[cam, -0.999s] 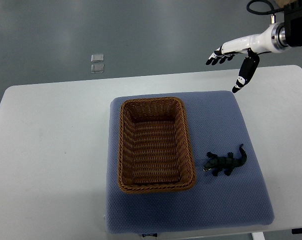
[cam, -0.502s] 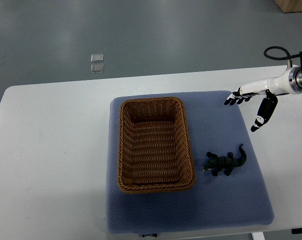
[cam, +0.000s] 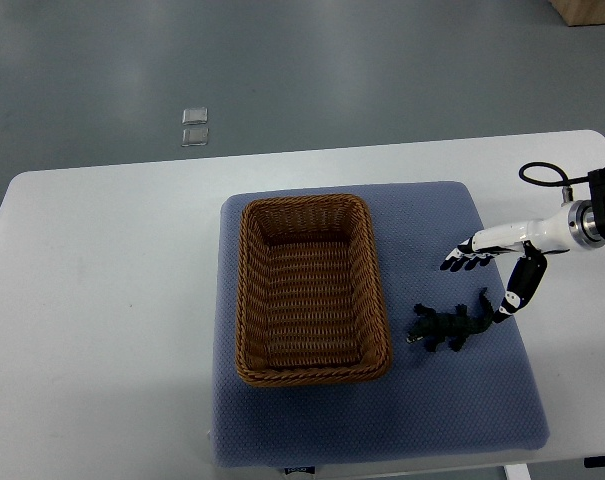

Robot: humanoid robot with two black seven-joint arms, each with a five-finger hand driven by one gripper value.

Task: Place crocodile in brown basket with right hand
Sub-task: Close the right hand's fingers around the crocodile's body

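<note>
top view: right robot hand [cam: 494, 243] open and empty beside tail of crocodile [cam: 447, 327], forearm cropped at edge

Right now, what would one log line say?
dark green toy crocodile on blue mat, ungrasped | right robot hand open by its tail | brown wicker basket empty

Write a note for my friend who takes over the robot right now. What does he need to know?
Right hand: open, fingers spread, holding nothing, poised by the crocodile's tail end.
Left hand: not in view.
Crocodile: lying on the blue mat, just right of the brown basket, outside it.
Basket: empty, on the left part of the mat.
Done: the hand is at the toy, nothing more.
Left: grasp the crocodile, lift it, set it in the basket.
</note>
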